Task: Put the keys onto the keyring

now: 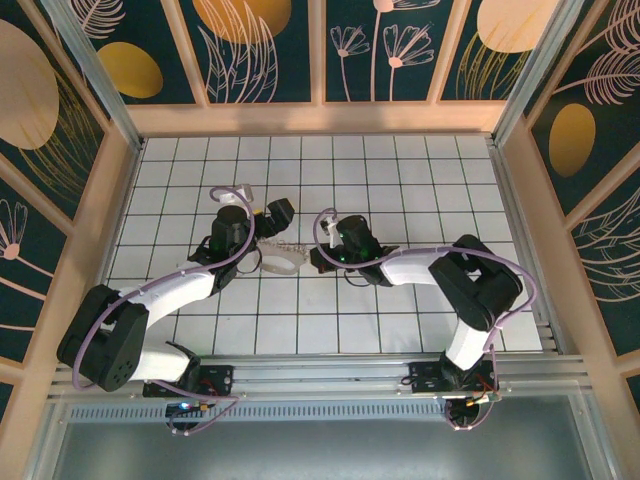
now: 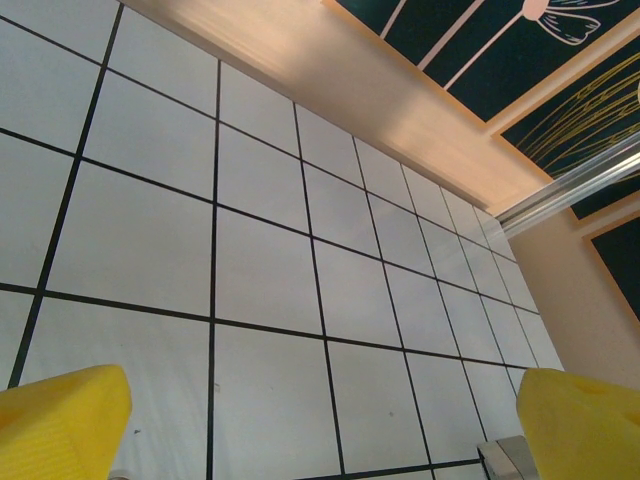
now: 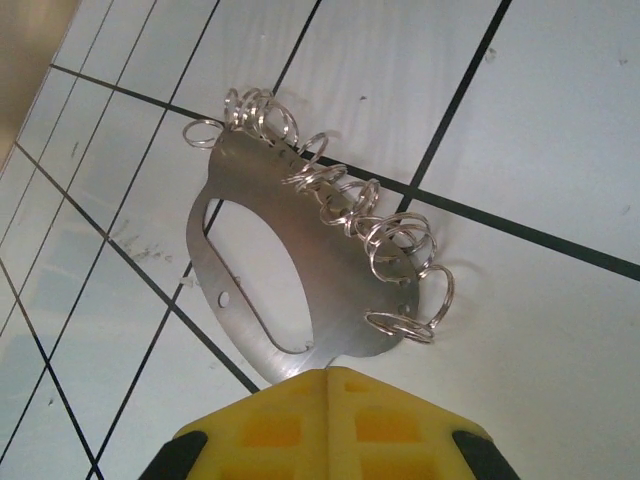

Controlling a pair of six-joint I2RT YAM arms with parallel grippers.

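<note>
My right tool (image 3: 327, 385) is clenched, its yellow pads pressed together on the near rim of the keyring (image 3: 335, 290). That is a flat pale metal plate with an oval cut-out. It reaches away from my fingertips over the white gridded tabletop (image 3: 540, 120). A row of small wire split rings (image 3: 400, 250) runs along its far right edge. The plate looks tilted, but I cannot tell whether it is clear of the tiles.

My left tool (image 2: 320, 430) is released, its fingertips (image 2: 60, 420) spread wide with nothing between them and bare tiles beyond. From above it sits just across the keyring from my right tool.

I judge this to be the holding step: the ring is pinned and presented, and no key is threaded yet. I cannot tell where the key lies. Next, my left tool must pick it up by its head. Then it has to bring the thin end to one split ring while my right keeps the plate from twisting.
</note>
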